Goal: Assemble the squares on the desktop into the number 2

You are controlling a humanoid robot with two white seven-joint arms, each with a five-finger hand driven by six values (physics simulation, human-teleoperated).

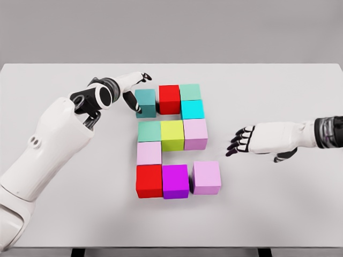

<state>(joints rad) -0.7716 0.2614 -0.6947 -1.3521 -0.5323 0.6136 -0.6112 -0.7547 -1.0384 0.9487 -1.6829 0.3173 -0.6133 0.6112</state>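
Head view shows the left hand (131, 88) with fingers loosely spread, resting against the left side of the dark teal cube (145, 103) without grasping it. That cube sits just left of the red cube (169, 99) in the top row of coloured cubes on the white tabletop (278, 203). Right hand (256, 140) hovers with fingers relaxed and empty, well right of the lilac cube (207, 177).

A simulated lab-style workspace: a plain, smooth white rectangular tabletop (278, 214) against a bare, featureless grey backdrop wall (214, 27), evenly lit.
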